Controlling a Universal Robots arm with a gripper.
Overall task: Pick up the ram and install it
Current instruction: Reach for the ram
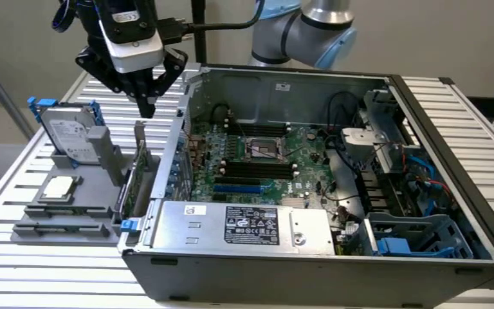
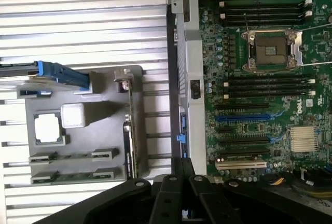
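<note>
Below the black hand [image 1: 147,106], off to one side, a long thin green ram stick [image 1: 65,210] lies cradled in a grey moulded tray [image 1: 97,196], presented for grasping. Its fingers meet, holding nothing.

The ram [image 2: 70,156] — a thin green stick — sits on edge, clipped level in a grey holder [image 2: 104,123].

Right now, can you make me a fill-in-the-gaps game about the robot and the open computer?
1. The robot's black hand holds ____.
2. The long thin green ram stick lies in the gray plastic tray, ____ the open gray metal computer case.
3. The long memory slots on the motherboard are coloured ____.
4. The upright silver hard drive sits in a ____ frame.

Missing words: nothing; outside; black; blue.
</note>
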